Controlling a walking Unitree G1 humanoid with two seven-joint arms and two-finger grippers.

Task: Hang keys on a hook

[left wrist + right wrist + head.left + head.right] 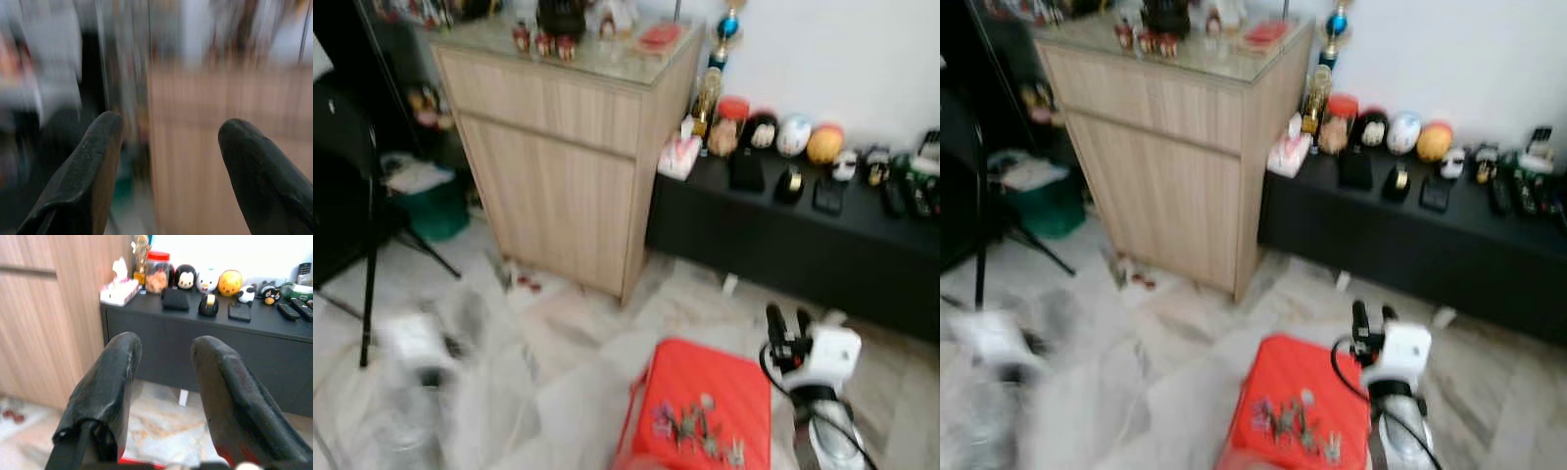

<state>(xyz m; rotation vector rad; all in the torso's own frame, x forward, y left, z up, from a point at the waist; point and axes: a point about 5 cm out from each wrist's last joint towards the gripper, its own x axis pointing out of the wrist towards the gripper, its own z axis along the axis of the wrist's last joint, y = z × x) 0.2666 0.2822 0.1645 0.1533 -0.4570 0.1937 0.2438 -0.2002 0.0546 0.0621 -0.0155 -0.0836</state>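
Keys (pixel 697 431) lie heaped on a red stool (pixel 705 387) just left of the right claw (pixel 787 324), which is raised, spread and empty, probably ready to reach; left claw (pixel 166 147) spread too.

Soft even daylight, head views motion-blurred, worst at lower left, left wrist view heavily smeared, right wrist view sharper

Left gripper (pixel 168 132) fingers (pixel 93 166) spread apart, empty — blurred wooden cabinet (pixel 215 147) beyond.
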